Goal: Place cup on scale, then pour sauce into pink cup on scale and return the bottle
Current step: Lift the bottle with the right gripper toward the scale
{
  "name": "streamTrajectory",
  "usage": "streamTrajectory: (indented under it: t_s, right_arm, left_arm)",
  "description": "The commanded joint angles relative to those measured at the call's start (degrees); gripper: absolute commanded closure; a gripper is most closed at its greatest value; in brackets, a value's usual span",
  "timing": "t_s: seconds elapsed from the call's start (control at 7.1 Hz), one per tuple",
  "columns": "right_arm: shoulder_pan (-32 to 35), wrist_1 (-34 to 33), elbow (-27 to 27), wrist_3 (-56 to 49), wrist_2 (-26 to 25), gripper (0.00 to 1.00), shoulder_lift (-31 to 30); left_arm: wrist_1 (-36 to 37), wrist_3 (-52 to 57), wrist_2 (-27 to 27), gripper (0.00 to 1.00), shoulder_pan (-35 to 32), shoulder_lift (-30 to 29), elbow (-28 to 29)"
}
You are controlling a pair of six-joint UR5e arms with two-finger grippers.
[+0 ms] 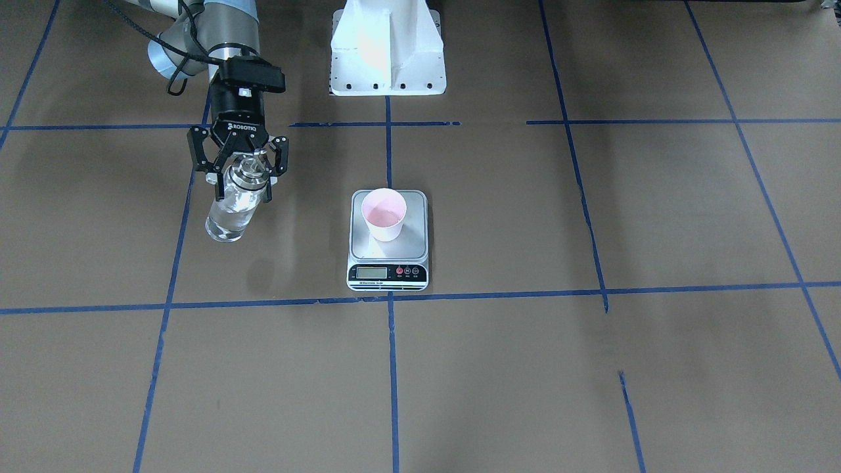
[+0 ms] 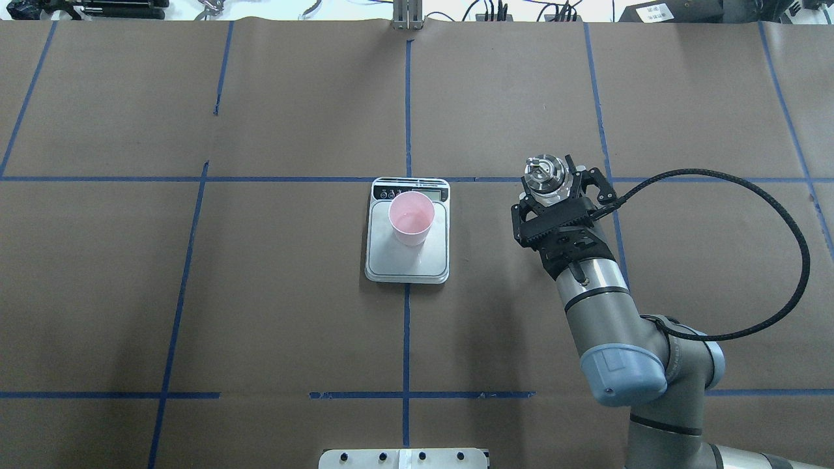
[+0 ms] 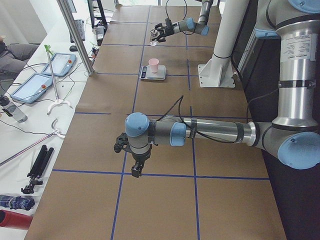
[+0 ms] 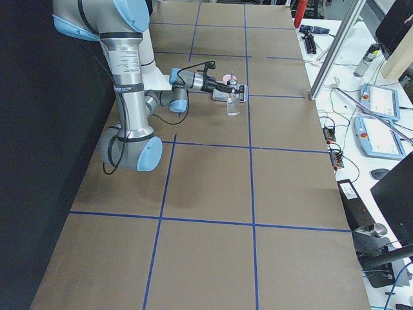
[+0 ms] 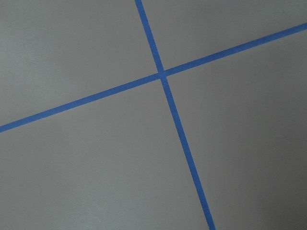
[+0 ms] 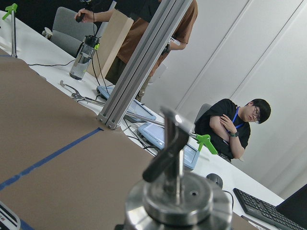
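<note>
R gripper (image 1: 243, 189) clamped on bottle (image 1: 227, 220), well apart from scale (image 1: 389, 255). Cup (image 1: 384, 215) sits upright on its platform. L gripper (image 3: 135, 170) state: can't tell.

Desk (image 2: 293, 293) papered brown, gridded with blue tape (image 2: 406, 98). White pedestal (image 1: 387, 46) stands at one edge. White side bench (image 3: 30, 125) carries aluminium post (image 3: 75, 35), two tablets (image 3: 62, 62), drinking flask (image 6: 82, 57). Seated person in black shirt (image 6: 235, 129), arms folded. Keyboard (image 6: 266, 211) nearby.

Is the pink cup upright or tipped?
Upright: the pale pink tapered plastic cup stands rim-up on the silver-grey rectangular scale.
</note>
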Motion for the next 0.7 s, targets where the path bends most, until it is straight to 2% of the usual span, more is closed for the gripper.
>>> streamTrajectory:
  t_s: [0.0, 0.42, 0.56]
  right_arm:
    - [0.1, -0.8, -0.3, -0.4, 0.1, 1.00, 0.3]
    - [-0.3, -4.0, -0.2, -0.5, -0.1, 1.00, 1.4]
    - [-0.2, -12.7, -0.1, -0.3, -0.8, 1.00, 5.3]
  left_arm:
    - [0.0, 0.0, -0.1, 0.00, 0.0, 0.1, 0.0]
    - [0.0, 0.0, -0.1, 0.00, 0.1, 0.2, 0.2]
    - [0.0, 0.0, -0.1, 0.00, 0.1, 0.2, 0.2]
